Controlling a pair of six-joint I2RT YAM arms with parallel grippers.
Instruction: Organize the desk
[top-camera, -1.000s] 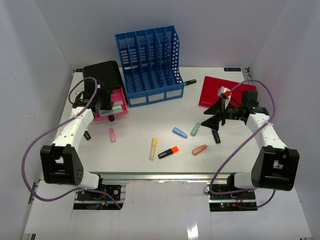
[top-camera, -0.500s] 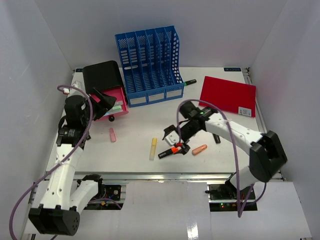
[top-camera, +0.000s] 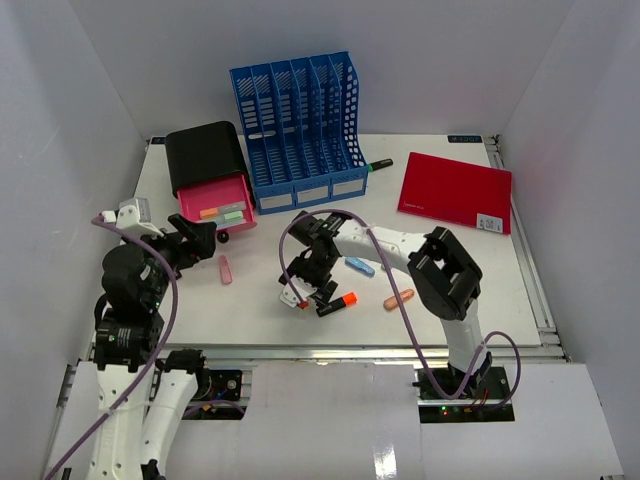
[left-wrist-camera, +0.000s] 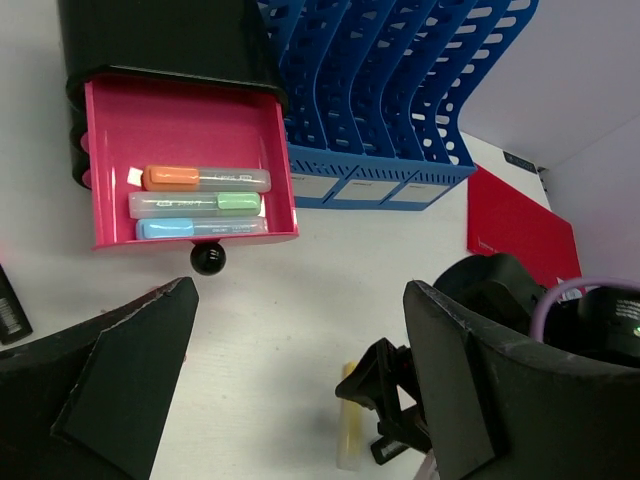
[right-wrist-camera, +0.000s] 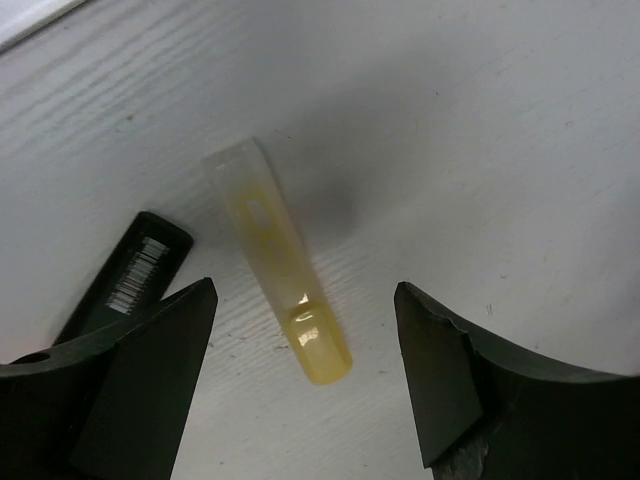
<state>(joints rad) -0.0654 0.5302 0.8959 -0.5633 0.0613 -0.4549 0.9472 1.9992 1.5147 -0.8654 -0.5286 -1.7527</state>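
Observation:
The white desk (top-camera: 250, 310) holds scattered highlighters. My right gripper (top-camera: 303, 290) is open and low over a yellow highlighter (right-wrist-camera: 280, 270), which lies on the desk between the jaws, untouched. The same highlighter shows in the left wrist view (left-wrist-camera: 350, 440). An orange-and-black highlighter (top-camera: 338, 303) lies just right of it. My left gripper (top-camera: 200, 240) is open and empty, raised above the desk's left side, in front of the open pink drawer (left-wrist-camera: 275, 150). The drawer holds three highlighters: orange, green and blue.
A blue file rack (top-camera: 298, 130) stands at the back beside the black drawer unit (top-camera: 205, 150). A red folder (top-camera: 455, 192) lies back right. A pink (top-camera: 226, 269), a blue (top-camera: 360, 266) and a peach highlighter (top-camera: 398, 298) lie loose, with a green-capped marker (top-camera: 378, 165) behind.
My right arm has swung from the right side across to the yellow highlighter. My left arm has drawn back from the drawer and risen toward the near left.

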